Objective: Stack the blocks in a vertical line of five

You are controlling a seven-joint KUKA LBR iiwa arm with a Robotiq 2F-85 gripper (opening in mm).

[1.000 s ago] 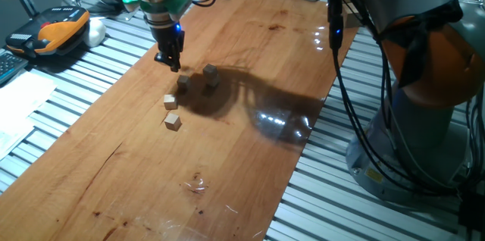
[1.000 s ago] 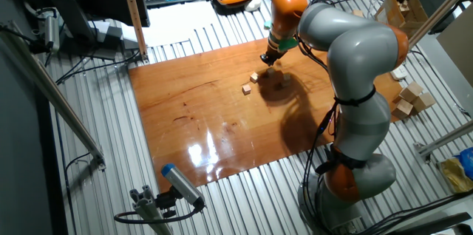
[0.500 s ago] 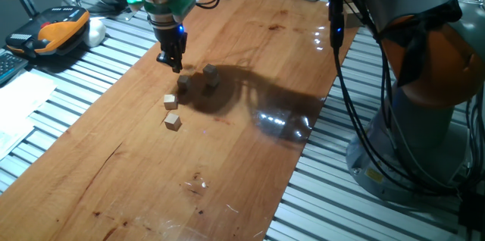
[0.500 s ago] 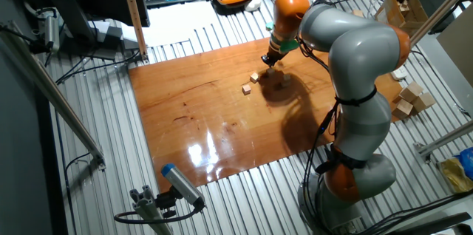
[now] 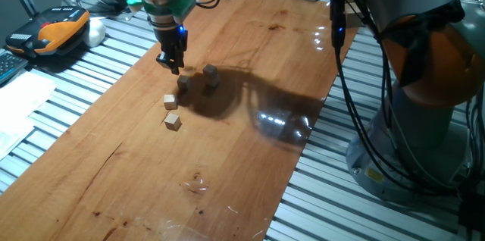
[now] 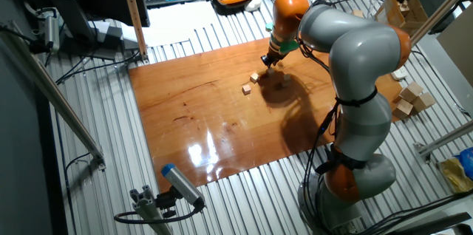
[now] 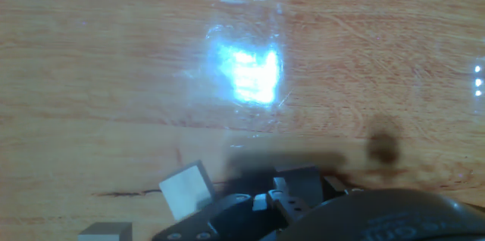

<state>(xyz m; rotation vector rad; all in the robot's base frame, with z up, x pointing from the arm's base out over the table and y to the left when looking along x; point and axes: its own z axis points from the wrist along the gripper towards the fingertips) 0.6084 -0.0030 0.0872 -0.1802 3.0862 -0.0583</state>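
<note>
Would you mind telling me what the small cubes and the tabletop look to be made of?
The small cubes look like plain unfinished wood: pale tan, matte faces. The tabletop appears to be varnished wood, reddish-brown with visible grain and glossy light reflections.

The arm (image 6: pixel 355 80) arches from its base at lower right of the other fixed view toward upper centre. Its gripper (image 5: pixel 171 65) points straight down just above the tabletop, at upper left of one fixed view. Whether the fingers are parted cannot be told.

My dark fingers (image 7: pixel 299 188) sit at the bottom edge over the glossy wooden counter (image 7: pixel 114 59). A pale block (image 7: pixel 186 189) lies tilted just left; another block's corner (image 7: pixel 104 231) peeks in below.
</note>
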